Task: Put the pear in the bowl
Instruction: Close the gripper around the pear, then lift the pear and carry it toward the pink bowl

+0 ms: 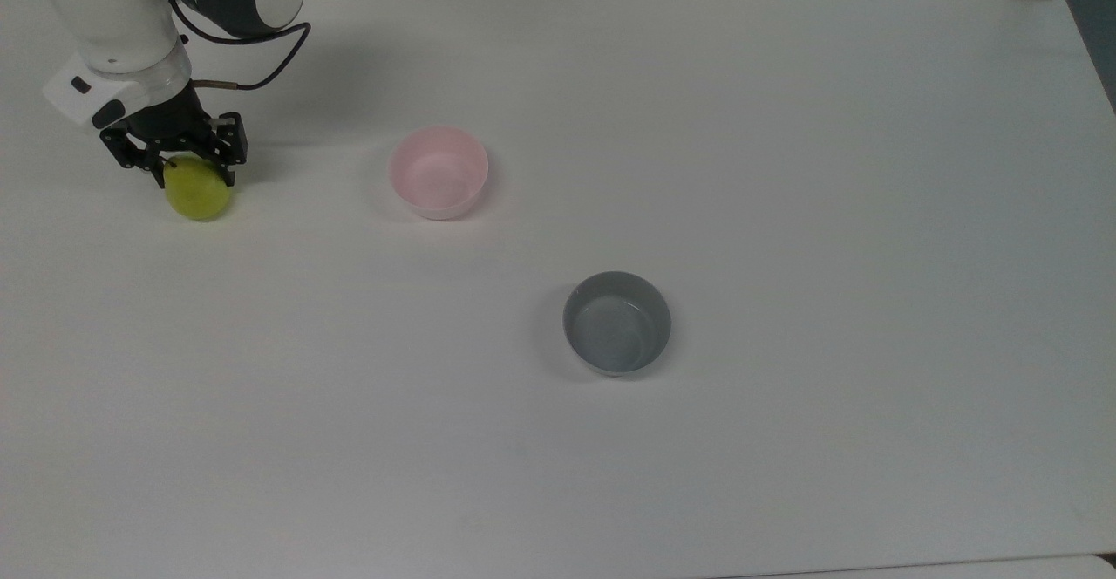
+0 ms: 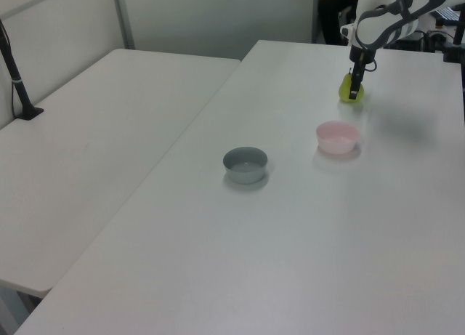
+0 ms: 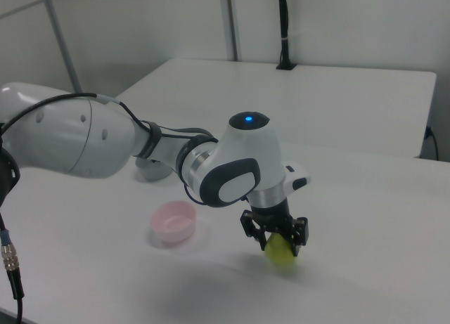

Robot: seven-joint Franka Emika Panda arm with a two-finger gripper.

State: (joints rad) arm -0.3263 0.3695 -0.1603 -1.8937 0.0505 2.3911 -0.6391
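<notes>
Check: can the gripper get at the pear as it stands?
Probably yes. The gripper is already down over the pear, a finger on each side of its wide body, nothing in between. The pink bowl sits well clear.

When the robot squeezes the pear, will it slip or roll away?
The pear looks smooth and rounded, so it could slip or roll if nudged. The gripper straddles its wide body. It looks firm, probably not squashy.
</notes>
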